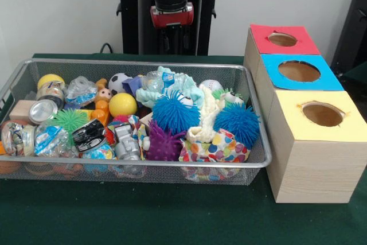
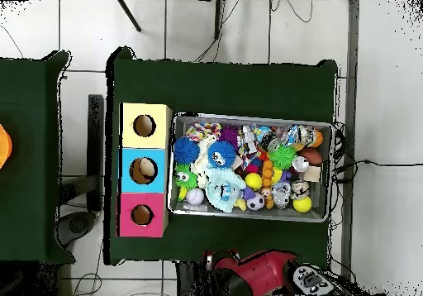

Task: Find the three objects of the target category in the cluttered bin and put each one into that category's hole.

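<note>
The wire mesh bin (image 1: 143,63) stands on the green table, full of toys; it also shows in the overhead view (image 2: 248,116). One polka-dot cloth (image 1: 215,150) lies at the bin's front right corner, under a blue spiky ball; it also shows in the overhead view (image 2: 201,131). Another dotted piece (image 1: 139,129) peeks out beside a purple spiky ball. No third piece shows. The yellow-surround hole (image 1: 323,114) is the nearest on the wooden box (image 2: 144,126). My gripper (image 1: 172,35) is drawn back at the pedestal, well behind the bin.
The box also has a blue-surround hole (image 1: 299,71) and a red-surround hole (image 1: 282,39). Two blue spiky balls (image 1: 175,113), a mint-green cloth (image 1: 172,83), a cream cloth (image 1: 205,120), a yellow ball (image 1: 123,105) and wrapped packets (image 1: 49,139) crowd the bin.
</note>
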